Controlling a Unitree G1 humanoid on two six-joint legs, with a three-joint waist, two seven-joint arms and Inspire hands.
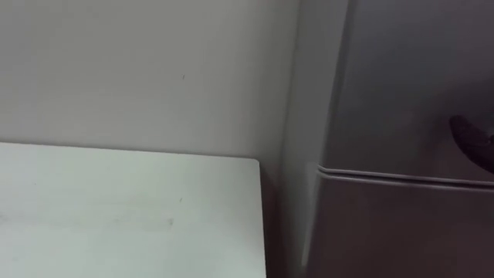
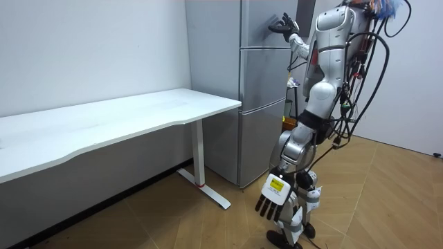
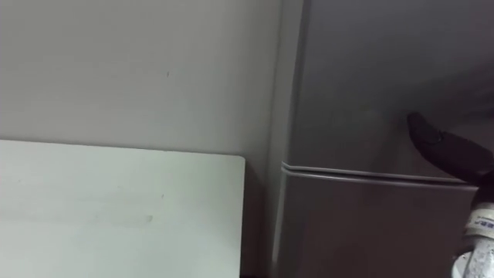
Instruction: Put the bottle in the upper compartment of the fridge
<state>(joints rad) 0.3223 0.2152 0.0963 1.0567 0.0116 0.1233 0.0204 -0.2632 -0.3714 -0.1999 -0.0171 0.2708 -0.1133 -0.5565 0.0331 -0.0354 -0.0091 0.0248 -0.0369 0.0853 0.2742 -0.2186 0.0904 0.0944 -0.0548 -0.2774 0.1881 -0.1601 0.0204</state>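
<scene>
A plain pale wall backs the scene. The right hand shows dark against the upper door of the fridge, at 3 o'clock in the eye views. Its fingers are wide. The left hand hangs low by the leg, fingers slack and holding nothing. All doors look closed, so opening, placing and closing all seem left to do. Where the bottle is I cannot tell. There is one fridge with three doors and one white counter at 8 o'clock.

Fridge: grey, tall, upright, just beside the end of the white table. Upper door shut, flush above middle door; thin seam between them.
</scene>
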